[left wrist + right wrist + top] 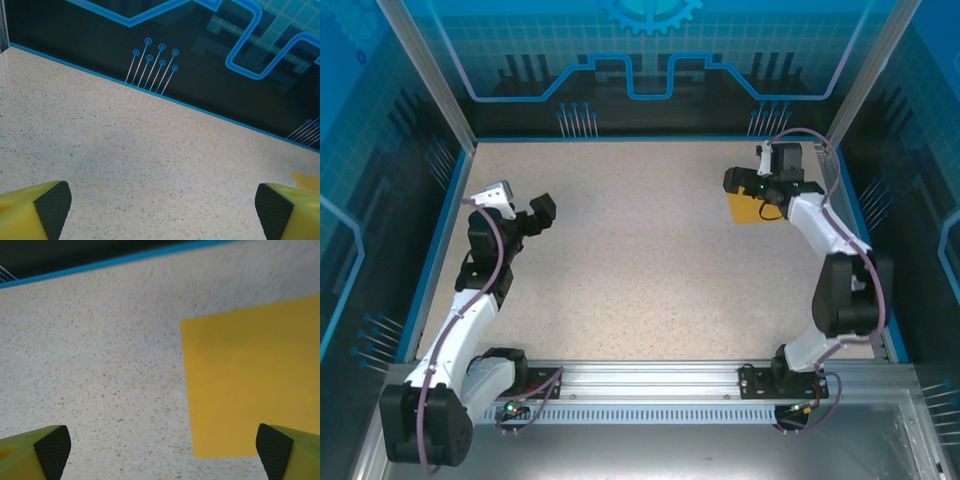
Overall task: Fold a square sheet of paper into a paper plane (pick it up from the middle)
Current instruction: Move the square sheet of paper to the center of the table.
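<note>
Right hand (160, 460) hung wide open, empty, over orange-yellow square paper sheet (250, 380), two o'clock on speckled desk (640, 260), left hand (162, 217) gaped empty.

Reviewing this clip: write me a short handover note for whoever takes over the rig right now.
Left gripper: open, empty, over the bare left side of the table, far from the paper.
Right gripper: open, empty, at the far right of the table; the sheet sits off-centre, toward its right finger.
Square sheet of paper: flat on the table, no creases visible, partly hidden under the right arm in the top view.
Done: no pickup and no folds yet.
Left: centre on the sheet's middle, pick it up, and do all the folding for the plane.
</note>
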You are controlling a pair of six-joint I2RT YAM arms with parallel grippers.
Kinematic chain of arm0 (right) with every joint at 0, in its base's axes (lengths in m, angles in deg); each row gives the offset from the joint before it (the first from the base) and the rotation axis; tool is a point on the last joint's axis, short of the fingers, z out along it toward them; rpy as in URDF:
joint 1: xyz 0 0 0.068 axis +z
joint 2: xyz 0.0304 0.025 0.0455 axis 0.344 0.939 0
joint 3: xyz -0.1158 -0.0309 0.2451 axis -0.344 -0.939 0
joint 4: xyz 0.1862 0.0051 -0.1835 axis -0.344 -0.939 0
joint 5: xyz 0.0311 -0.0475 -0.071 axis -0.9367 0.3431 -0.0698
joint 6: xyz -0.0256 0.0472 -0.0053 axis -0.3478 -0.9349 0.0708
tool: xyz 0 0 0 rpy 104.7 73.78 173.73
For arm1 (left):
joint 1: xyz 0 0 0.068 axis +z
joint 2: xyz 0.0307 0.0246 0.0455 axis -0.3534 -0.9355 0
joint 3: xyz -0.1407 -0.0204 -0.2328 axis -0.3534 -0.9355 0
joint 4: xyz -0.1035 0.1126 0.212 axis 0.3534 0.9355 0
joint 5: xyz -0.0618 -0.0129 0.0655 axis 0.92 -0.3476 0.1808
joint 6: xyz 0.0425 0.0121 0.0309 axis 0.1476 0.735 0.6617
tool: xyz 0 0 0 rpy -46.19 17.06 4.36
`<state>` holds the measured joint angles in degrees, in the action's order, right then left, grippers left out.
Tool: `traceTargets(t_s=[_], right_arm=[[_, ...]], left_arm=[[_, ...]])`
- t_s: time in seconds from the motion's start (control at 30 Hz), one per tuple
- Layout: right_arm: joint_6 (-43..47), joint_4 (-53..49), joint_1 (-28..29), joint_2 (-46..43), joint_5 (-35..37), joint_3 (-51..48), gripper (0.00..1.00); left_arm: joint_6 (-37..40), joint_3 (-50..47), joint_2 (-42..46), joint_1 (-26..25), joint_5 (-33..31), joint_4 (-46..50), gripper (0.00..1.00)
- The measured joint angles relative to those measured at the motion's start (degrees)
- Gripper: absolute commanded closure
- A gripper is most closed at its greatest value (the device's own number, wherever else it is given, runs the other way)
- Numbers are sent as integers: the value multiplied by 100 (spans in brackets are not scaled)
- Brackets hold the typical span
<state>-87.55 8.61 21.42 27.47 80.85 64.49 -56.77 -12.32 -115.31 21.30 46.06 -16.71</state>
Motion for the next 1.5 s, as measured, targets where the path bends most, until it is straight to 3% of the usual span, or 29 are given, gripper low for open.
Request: traceTargets(t_s=[0.3,0.53,0.93,1.17,1.5], right_arm=[[-680,-1060,-210,1362,-748,940,1],[-890,-1266,-210,2177,-907,1720,4],[-1252,-1738,-114,2809,-837,2044,7],[-1591,-1742,391,2726,-420,1878,8],[-1915,-1650,1668,2415,-223,1403,10]], left_arm=[[-699,273,-531,4,544,1069,1],[-1143,332,-627,4,424,1335,2],[-1021,240,-461,7,739,1342,1],[-968,251,-474,4,1058,1390,2],[-857,306,-476,4,1320,1565,1]])
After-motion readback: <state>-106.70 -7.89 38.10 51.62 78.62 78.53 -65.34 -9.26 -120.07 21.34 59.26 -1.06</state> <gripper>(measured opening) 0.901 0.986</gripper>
